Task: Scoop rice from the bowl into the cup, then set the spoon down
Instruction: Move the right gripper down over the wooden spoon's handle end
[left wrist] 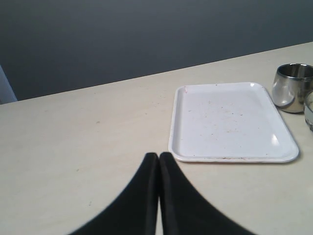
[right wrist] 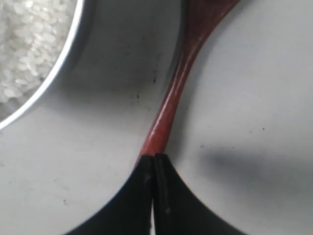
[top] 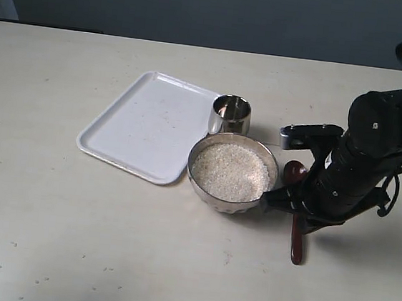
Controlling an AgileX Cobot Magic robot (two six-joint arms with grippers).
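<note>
– Right gripper (right wrist: 154, 159)?
– Shut and empty, it seems, just above the handle of the slim reddish-brown wooden spoon (right wrist: 178, 78), which lies on the pale table (top: 69, 237) just beside the wide steel bowl (top: 224, 205) of white rice (top: 231, 172).
– Step?
– Probably pickup. Next: grip, lift, dip, then carry to the small steel cup (top: 230, 115).

Tabletop (top: 69, 237): pale beige, faintly speckled.
Tray (top: 146, 125): white, rectangular, rounded corners, raised rim, lying flat.
Backdrop (top: 201, 10): dark grey wall.
</note>
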